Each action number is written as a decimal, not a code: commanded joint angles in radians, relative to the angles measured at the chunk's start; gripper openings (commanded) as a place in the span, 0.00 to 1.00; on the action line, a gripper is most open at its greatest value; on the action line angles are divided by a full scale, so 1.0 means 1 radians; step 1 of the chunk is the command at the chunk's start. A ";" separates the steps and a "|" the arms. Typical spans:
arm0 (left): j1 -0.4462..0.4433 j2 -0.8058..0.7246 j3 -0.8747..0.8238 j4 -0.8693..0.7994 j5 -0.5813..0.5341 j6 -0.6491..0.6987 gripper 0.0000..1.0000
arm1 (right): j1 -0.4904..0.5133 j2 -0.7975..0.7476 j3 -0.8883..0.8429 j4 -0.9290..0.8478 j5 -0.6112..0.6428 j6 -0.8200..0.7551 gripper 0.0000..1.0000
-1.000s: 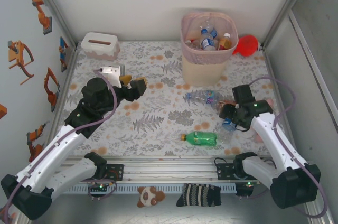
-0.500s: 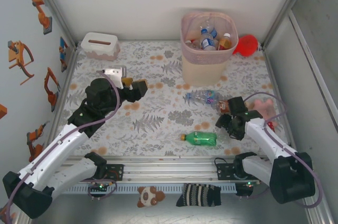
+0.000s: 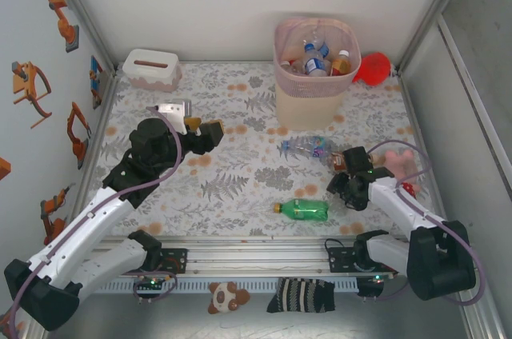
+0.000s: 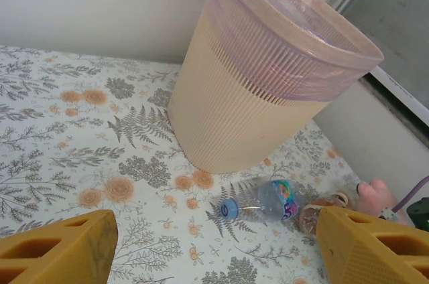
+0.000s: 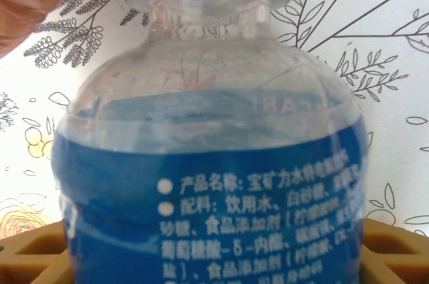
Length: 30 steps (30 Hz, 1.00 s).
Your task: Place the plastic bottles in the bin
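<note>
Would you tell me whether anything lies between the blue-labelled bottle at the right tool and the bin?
A clear bottle lies flat between that blue-labelled bottle and the bin, near the bin's base.

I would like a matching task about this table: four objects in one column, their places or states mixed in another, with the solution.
1. green plastic bottle
2. white tissue box with brown slot
3. red balloon-like toy
4. pale pink lattice plastic bin

A. back left corner
B. holds several bottles
C. back right corner
D. lying near the front edge

Pairs: 1-D, 2-A, 3-C, 4-B
</note>
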 commanded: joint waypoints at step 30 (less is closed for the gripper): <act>0.010 0.011 0.040 0.020 0.003 0.010 0.78 | -0.005 -0.012 0.619 -0.293 0.326 -0.414 0.61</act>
